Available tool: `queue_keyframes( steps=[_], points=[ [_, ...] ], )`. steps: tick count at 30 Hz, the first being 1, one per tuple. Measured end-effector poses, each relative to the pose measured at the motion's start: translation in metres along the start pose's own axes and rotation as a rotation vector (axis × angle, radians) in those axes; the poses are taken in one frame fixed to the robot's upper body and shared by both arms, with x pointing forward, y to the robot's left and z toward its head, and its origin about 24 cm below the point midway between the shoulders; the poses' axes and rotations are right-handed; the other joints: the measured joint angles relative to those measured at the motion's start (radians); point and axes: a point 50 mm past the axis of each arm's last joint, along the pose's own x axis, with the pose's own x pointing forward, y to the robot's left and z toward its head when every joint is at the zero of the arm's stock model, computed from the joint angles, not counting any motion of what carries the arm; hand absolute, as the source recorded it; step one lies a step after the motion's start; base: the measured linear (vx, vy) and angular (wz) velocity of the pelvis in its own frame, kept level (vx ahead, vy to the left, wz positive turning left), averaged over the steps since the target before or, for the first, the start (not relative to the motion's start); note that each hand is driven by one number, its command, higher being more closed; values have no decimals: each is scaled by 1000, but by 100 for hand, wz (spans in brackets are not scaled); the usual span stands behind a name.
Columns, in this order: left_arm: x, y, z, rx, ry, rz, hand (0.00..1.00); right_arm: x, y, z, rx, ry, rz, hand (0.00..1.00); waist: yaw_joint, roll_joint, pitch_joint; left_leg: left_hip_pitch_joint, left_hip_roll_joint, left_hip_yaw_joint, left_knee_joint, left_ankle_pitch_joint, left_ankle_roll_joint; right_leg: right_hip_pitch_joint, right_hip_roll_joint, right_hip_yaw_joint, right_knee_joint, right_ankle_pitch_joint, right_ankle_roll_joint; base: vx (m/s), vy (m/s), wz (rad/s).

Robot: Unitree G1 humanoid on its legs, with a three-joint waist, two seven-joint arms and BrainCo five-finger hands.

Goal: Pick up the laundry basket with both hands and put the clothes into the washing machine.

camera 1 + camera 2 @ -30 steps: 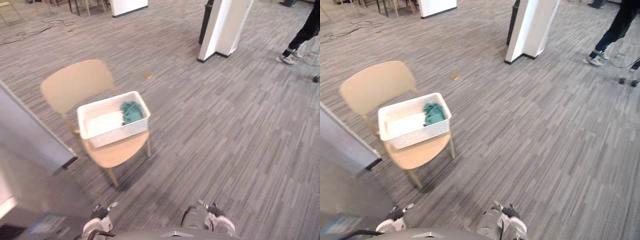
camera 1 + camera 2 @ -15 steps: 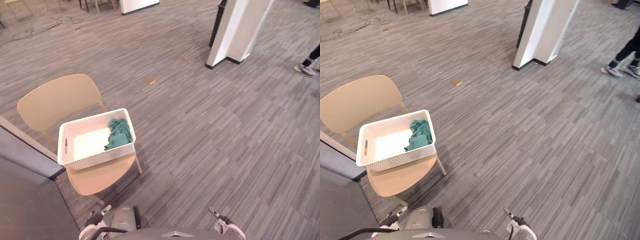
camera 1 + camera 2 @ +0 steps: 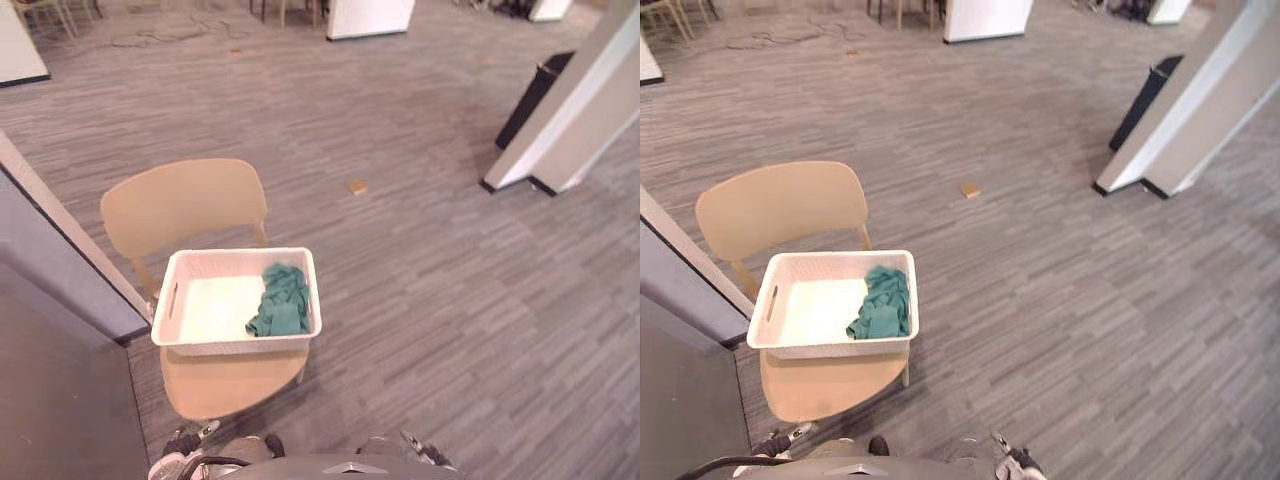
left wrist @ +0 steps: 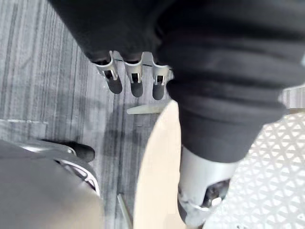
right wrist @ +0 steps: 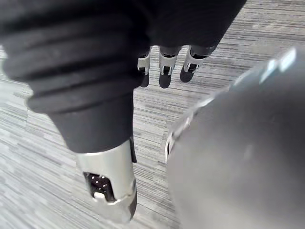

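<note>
Basket (image 3: pixel 237 345) on chair (image 3: pixel 185 205): light, stiff; soft cloth (image 3: pixel 282 300) lay at its 3 o'clock. Your left robot hand (image 4: pixel 136 78) and right robot hand (image 5: pixel 165 67) hung open. Probably best gripped by its short ends.

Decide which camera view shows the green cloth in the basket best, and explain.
The left eye view: the cloth lies whole, from above, in the basket's right end, near mid-picture. The right eye view shows it much alike. The left wrist view catches the basket's wall, the right wrist view carpet.

Open-plan office or lab floor: grey striped carpet tiles (image 3: pixel 450 300), a white column (image 3: pixel 585 105), a white partition panel (image 3: pixel 370 14), a beige chair (image 3: pixel 185 205), loose cables (image 3: pixel 170 36).
</note>
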Motion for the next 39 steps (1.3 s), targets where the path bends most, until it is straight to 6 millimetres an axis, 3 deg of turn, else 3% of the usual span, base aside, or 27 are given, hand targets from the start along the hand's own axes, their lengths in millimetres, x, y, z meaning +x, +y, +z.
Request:
queue_keyframes(
  steps=[2, 5, 7, 8, 9, 10, 11, 13, 15, 16, 17, 18, 20, 21, 23, 25, 27, 28, 30, 34, 37, 39],
  points=[
    [2, -14, 11, 38, -29, -40, 0, -2, -8, -7, 32, 18, -24, 0, -10, 2, 1, -1, -1, -95, -1, -8, -22, -15, 1, 5, -145, -29, -8, 80, -144, 138],
    [2, -29, 18, 49, -60, -76, 0, -6, -16, -23, 79, 58, -57, 0, -14, -6, -7, -13, 9, -224, -1, -13, -47, -5, 15, 144, -486, 6, -33, 101, -223, 130],
    [2, -24, 16, 64, -57, -62, 0, -6, -15, -26, 84, 67, -56, 0, -17, -25, -25, -37, 22, -282, 0, -11, -80, -3, 22, 198, -638, 96, -21, 126, -392, 96],
    [2, -14, 14, 69, -53, -33, 0, -7, -11, -33, 90, 83, -49, 0, -16, -62, -48, -50, 23, -306, -3, -12, -113, 4, 15, 183, -705, 227, -15, 133, -466, 68],
    [2, -8, 14, 69, -53, -17, 0, -8, -10, -36, 92, 93, -47, 0, -16, -82, -59, -54, 20, -318, -5, -11, -124, 15, 11, 163, -723, 253, 6, 197, -657, 52],
    [1, -3, 9, 90, -41, -2, 0, -4, 1, -22, 66, 62, -14, 0, -1, -71, -81, -56, 74, -335, -9, -17, -160, 62, 53, 124, -803, 217, 22, 123, -381, 23],
    [1, -4, 8, 96, -40, -4, 0, -3, 4, -17, 51, 49, -2, 0, -2, -70, -85, -57, 82, -340, -11, -17, -166, 69, 60, 115, -818, 217, 21, 126, -399, 10],
    [0, -13, 3, 101, -25, -28, 0, 0, 31, 27, -59, -105, 99, 0, -15, -28, -94, -68, 119, -365, -60, 11, -201, 81, 101, 76, -880, 210, 7, 68, -284, 22],
    [-2, -15, -7, 95, 5, -34, 0, -10, 53, 75, -151, -310, 193, 0, -25, 0, -104, -68, 145, -384, -109, 44, -220, 83, 124, 41, -891, 207, -4, 62, -234, 38],
    [-2, -13, -9, 95, 8, -31, 0, -15, 61, 90, -164, -374, 225, 0, -25, 6, -108, -67, 150, -387, -116, 49, -222, 85, 128, 34, -893, 206, -5, 45, -174, 35],
    [-3, -11, -10, 102, 11, -24, 0, -33, 79, 123, -226, -548, 288, 0, -23, 9, -110, -67, 154, -396, -129, 59, -226, 94, 133, 21, -902, 206, -7, -1, -84, 25],
    [-2, -10, -10, 103, 9, -21, 0, -44, 91, 140, -236, -639, 326, 0, -17, 5, -111, -68, 155, -400, -134, 64, -228, 95, 134, 14, -906, 208, -10, -19, -67, 24],
    [-2, -6, -5, 111, -4, -12, 0, -66, 112, 163, -267, -789, 395, 0, -12, -3, -116, -72, 155, -411, -153, 81, -228, 98, 135, -1, -922, 213, -14, -48, -41, 17],
    [-1, -3, -2, 124, -13, -2, 0, -79, 126, 171, -326, -871, 435, 0, -9, -21, -117, -76, 156, -415, -172, 93, -229, 97, 138, -4, -939, 222, -14, -55, -34, 15],
    [-1, 3, 2, 135, -23, 12, 0, -101, 151, 174, -410, -965, 522, 0, -5, -41, -115, -86, 155, -417, -186, 105, -229, 93, 140, -5, -960, 234, -15, -50, -21, 6],
    [0, 6, 4, 151, -28, 18, 0, -122, 177, 172, -499, -1052, 633, 0, -4, -45, -113, -90, 153, -411, -201, 114, -228, 90, 140, -4, -981, 249, -13, -44, -8, -4],
    [0, 3, 9, 200, -51, 5, 0, -149, 219, 163, -720, -1164, 796, 0, 7, -44, -109, -114, 147, -401, -202, 122, -227, 62, 136, -2, -983, 259, -11, -54, 1, -11],
    [0, 1, 11, 211, -61, -2, 0, -156, 229, 160, -783, -1191, 834, 0, 12, -47, -106, -120, 146, -399, -201, 123, -227, 56, 135, -1, -986, 264, -11, -54, 13, -8],
    [2, -11, 24, 260, -109, -36, 0, -187, 266, 148, -1060, -1332, 975, 0, 33, -39, -56, -136, 143, -397, -200, 131, -231, 47, 131, 1, -1000, 281, -13, -71, 11, -2],
    [3, -27, 41, 299, -170, -79, 0, -217, 296, 115, -1511, -1512, 1136, 0, 69, -33, -1, -176, 146, -399, -195, 142, -238, 11, 134, 2, -1000, 293, -20, -37, -4, 1],
    [2, -41, 57, 325, -237, -114, 0, -228, 306, 92, -1816, -1584, 1226, 0, 84, -39, 59, -203, 147, -403, -176, 146, -240, -9, 135, -4, -1000, 301, -28, -33, -15, 7],
    [2, -44, 62, 331, -250, -120, 0, -226, 308, 91, -1902, -1592, 1214, 0, 91, -40, 79, -204, 147, -405, -175, 147, -240, -9, 135, -4, -999, 301, -28, -48, -12, 4]
  ],
)
